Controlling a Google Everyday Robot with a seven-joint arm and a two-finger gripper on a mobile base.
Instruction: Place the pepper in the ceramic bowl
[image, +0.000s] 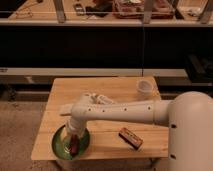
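One arm reaches across the wooden table (107, 90), my gripper (73, 142) pointing down inside the green bowl (60, 146) at the table's front left corner. Pepper (73, 146) sits upright at my fingertips, over the bowl's middle; whether my fingers clamp it or stand apart, I cannot tell. Brown bar (130, 138) lies right of the bowl, apart. White cup (144, 88) stands near the far right edge.
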